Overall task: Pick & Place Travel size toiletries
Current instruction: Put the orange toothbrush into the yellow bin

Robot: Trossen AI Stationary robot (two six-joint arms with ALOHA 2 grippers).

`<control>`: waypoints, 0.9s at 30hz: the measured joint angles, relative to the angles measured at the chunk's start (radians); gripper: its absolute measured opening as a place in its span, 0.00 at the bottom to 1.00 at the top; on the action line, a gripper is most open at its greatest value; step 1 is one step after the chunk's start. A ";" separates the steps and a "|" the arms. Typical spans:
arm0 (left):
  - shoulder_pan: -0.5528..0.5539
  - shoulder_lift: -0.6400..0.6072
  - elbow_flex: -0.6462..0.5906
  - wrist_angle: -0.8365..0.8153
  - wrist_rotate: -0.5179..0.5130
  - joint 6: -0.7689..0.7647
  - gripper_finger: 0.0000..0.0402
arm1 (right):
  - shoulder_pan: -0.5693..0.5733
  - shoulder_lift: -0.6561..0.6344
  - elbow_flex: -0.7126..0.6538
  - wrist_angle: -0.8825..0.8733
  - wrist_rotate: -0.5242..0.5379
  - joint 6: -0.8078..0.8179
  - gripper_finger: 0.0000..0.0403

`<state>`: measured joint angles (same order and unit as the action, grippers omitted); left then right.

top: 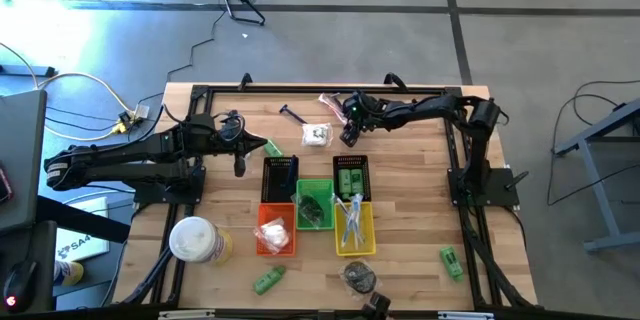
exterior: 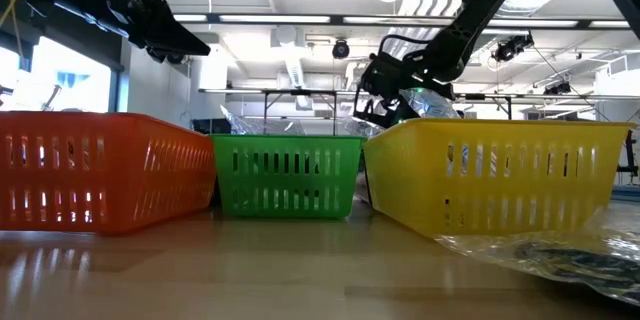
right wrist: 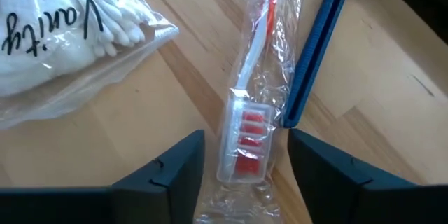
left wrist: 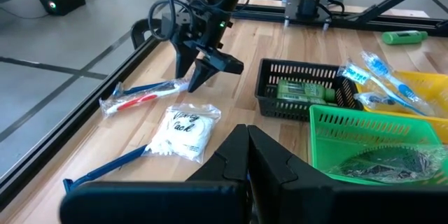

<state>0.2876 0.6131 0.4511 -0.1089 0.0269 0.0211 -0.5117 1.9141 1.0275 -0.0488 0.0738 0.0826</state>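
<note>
A clear-wrapped red toothbrush (right wrist: pixel 250 115) lies flat on the wood near the table's far edge (top: pixel 333 101), with a blue stick (right wrist: pixel 315 49) beside it. My right gripper (right wrist: pixel 245 161) is open, tilted down over the toothbrush's head end, one finger on each side with a narrow gap to the wrapper. A clear pack of cotton swabs (left wrist: pixel 183 131) lies just nearer (top: pixel 317 135). My left gripper (left wrist: pixel 248 136) is shut and holds nothing, raised over the table's left part (top: pixel 240 160).
Mid-table stand two black baskets (top: pixel 280 178) (top: pixel 351 175), a green (top: pixel 314 203), an orange (top: pixel 275 230) and a yellow basket (top: pixel 354 225). A round white-and-yellow container (top: pixel 195 240) stands front left. Green tubes (top: pixel 268 280) (top: pixel 451 260) and a clear bag (top: pixel 360 277) lie near the front.
</note>
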 joint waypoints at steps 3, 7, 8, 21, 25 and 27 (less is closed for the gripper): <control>0.000 0.000 0.000 0.000 -0.001 0.000 0.00 | 0.000 0.000 0.000 -0.001 0.004 0.000 0.40; 0.000 0.000 0.000 0.000 -0.003 0.000 0.00 | 0.000 0.000 0.000 0.000 0.005 0.000 0.29; 0.000 0.000 0.000 0.000 -0.003 0.000 0.00 | 0.000 0.000 0.000 0.000 0.005 0.000 0.27; 0.000 0.000 0.000 0.000 -0.002 0.000 0.00 | 0.001 -0.015 0.000 -0.025 0.002 0.000 0.21; 0.000 0.000 0.000 0.000 -0.002 0.000 0.00 | 0.001 -0.056 0.000 -0.053 -0.002 -0.005 0.17; 0.000 0.000 0.000 0.000 -0.002 -0.001 0.00 | 0.002 -0.082 0.000 -0.074 -0.001 -0.008 0.17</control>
<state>0.2878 0.6128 0.4511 -0.1093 0.0246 0.0205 -0.5102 1.8317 1.0275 -0.1225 0.0727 0.0741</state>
